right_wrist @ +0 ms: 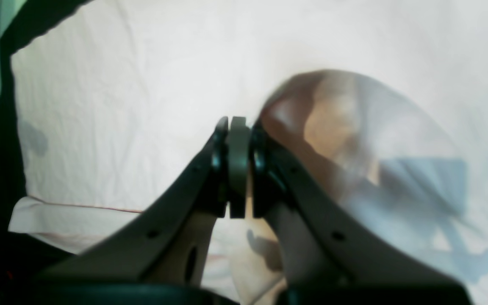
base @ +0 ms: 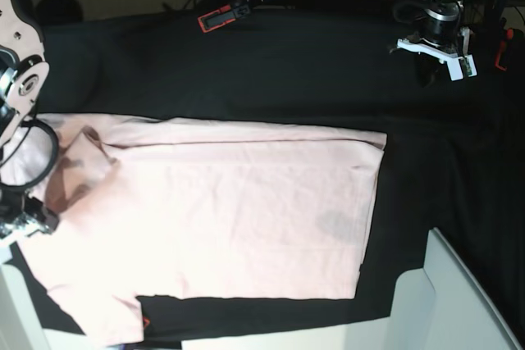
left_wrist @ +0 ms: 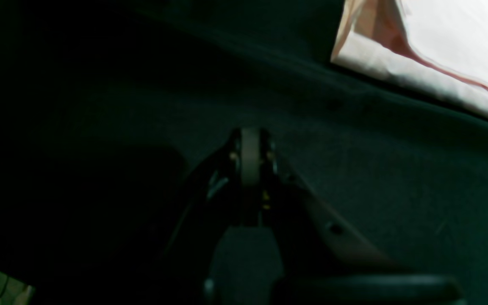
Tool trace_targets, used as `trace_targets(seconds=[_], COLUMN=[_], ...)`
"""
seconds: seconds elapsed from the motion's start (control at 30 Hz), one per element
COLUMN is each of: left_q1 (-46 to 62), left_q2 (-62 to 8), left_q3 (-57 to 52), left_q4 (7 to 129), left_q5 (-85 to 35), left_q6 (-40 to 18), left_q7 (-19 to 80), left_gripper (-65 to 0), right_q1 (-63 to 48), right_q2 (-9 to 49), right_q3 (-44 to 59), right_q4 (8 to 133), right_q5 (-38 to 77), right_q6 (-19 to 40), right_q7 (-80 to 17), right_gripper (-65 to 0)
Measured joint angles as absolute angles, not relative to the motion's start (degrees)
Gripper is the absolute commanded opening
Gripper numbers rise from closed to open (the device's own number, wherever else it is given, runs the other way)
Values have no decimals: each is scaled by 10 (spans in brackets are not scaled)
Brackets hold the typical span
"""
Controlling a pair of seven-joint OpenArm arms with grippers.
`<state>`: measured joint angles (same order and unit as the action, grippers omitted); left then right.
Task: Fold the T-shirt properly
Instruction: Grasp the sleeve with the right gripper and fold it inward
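Both tools are closed: the right tool point(right_wrist: 239, 169) pinches the T-shirt point(base: 230, 219) sleeve for folding, the left tool point(left_wrist: 250, 159) idles empty.

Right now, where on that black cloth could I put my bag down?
Bare black table cloth runs between the pale pink cotton T-shirt and the cables at the back. Another free patch lies beside the shirt's hem. It is away from the sleeves, where the right gripper works.
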<state>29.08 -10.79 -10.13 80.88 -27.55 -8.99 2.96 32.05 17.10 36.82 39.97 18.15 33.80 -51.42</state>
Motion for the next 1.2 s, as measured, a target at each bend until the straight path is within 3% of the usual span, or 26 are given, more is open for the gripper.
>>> trace_targets(seconds=[0.7, 0.87, 0.93, 1.2], left_q1=[292, 292, 292, 292], left_q2=[-108, -108, -108, -108], left_q3=[-102, -102, -102, -97], left_q4=[792, 792, 791, 791], left_q5=[-275, -275, -275, -275], left_q6=[-90, -90, -90, -90], left_q7=[30, 30, 30, 30], left_gripper=[-650, -650, -650, -650], right_q1=[325, 325, 325, 325], right_q2=[171, 169, 169, 169], right_q3=[368, 371, 371, 371], right_q4=[387, 387, 387, 387], right_q5=[179, 181, 181, 181], right_q6=[338, 337, 337, 337], right_q7=[-387, -352, -337, -313], right_gripper=[-647, -614, -554, -207])
